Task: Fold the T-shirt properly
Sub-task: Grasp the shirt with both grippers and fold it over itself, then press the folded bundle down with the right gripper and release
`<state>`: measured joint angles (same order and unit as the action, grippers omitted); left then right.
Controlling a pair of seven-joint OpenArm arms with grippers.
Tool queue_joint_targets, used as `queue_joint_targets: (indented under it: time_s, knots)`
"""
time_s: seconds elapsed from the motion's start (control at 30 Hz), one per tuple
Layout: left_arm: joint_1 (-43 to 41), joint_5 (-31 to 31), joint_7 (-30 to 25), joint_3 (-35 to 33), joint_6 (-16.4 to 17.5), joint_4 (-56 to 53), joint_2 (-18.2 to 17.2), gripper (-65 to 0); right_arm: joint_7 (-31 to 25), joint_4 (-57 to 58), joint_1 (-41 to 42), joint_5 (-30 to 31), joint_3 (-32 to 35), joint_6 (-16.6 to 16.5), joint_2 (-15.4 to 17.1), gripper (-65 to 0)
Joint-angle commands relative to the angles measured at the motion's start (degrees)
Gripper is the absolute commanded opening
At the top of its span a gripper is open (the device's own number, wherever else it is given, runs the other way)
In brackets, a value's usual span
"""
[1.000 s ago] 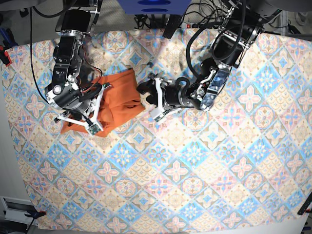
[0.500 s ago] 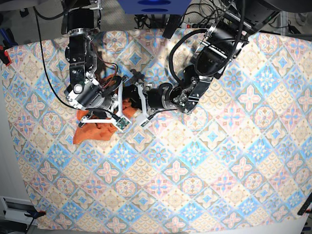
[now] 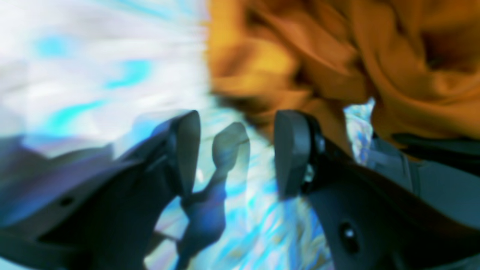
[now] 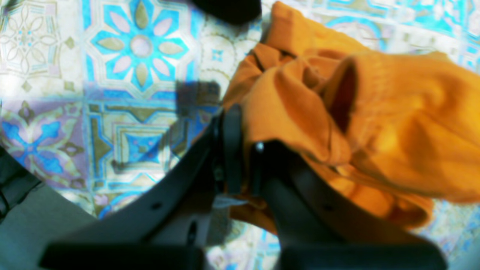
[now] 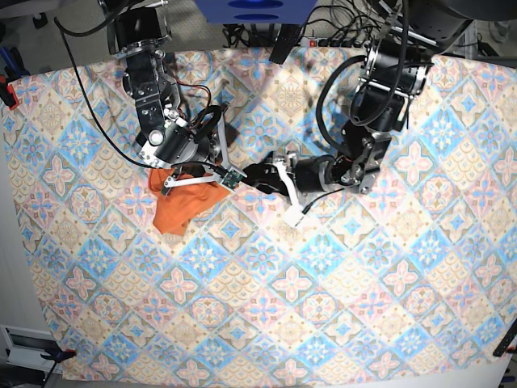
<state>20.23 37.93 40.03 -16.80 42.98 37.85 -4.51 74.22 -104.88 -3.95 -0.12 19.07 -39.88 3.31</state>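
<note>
I count one orange T-shirt (image 5: 179,206), bunched on the one tile-patterned cloth (image 5: 339,291) that covers the table. I see two arms over that cloth, each ending in one gripper: the right gripper (image 5: 212,162) and the left gripper (image 5: 257,173).

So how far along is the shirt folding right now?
Nothing looks folded yet: the T-shirt is a crumpled bunch on the patterned cloth. In hand: the right gripper pinches its fabric, the left gripper is open beside it. Spreading flat and every fold remain.
</note>
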Motion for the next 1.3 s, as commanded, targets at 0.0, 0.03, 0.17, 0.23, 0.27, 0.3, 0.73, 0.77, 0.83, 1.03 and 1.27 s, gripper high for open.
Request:
queue_joint_targets:
  time_s: [0.0, 0.03, 0.17, 0.23, 0.27, 0.3, 0.73, 0.77, 0.83, 1.03, 1.27]
  knots:
    - [0.4, -2.4, 3.0, 1.3, -3.0, 0.0, -1.6, -33.7, -1.1, 0.6, 0.8, 0.2, 0.0, -0.1, 0.0, -62.8]
    - [0.4, -1.7, 3.4, 2.6, -3.0, 0.0, -2.6, -33.7, -1.7, 1.9, 0.8, 0.2, 0.2, -0.1, 0.0, -62.8]
    - [-0.1, 1.2, 4.0, 5.6, -3.0, 0.0, -6.4, -33.7, -5.8, 6.4, 0.8, 0.3, 0.2, -0.1, -0.4, -62.7]
    - [-0.1, 1.8, 4.0, 5.4, -3.0, 0.0, -7.6, -33.7, -7.0, 8.8, 0.8, 0.3, 0.2, -0.1, -0.5, -62.5]
    - [-0.1, 2.1, 4.0, 5.4, -3.0, 0.0, -8.1, -33.7, -7.2, 10.2, 1.1, 0.3, 0.2, -0.1, -0.9, -62.4]
    - [-0.1, 2.2, 3.9, 5.4, -3.0, 0.0, -8.7, -33.7, -7.0, 11.2, 1.1, 0.3, 0.3, -0.1, -1.7, -62.3]
    - [0.3, 2.4, 3.4, 5.9, -3.0, 0.0, -12.3, -33.7, -3.7, 7.9, 5.5, 0.3, 10.2, -0.1, -2.4, -35.9]
    - [0.3, 2.4, 3.4, 5.8, -3.0, 0.0, -12.4, -33.7, -3.7, 7.8, 5.7, 0.3, 10.1, -0.1, -2.4, -33.9]
    - [0.2, 2.3, 3.4, 5.8, -3.0, 0.0, -12.4, -33.7, -3.7, 6.8, 5.7, 0.3, 8.8, -0.1, -2.4, -31.7]
    - [0.0, 2.0, 3.4, 5.8, -3.0, 0.0, -12.4, -33.7, -2.2, -3.2, 5.4, 0.3, 8.3, -0.1, -2.1, -31.8]
    - [0.0, 1.8, 3.4, 5.4, -3.0, 0.0, -12.4, -33.7, 1.5, -6.1, 7.2, 0.2, 8.1, -0.1, -3.2, -40.2]
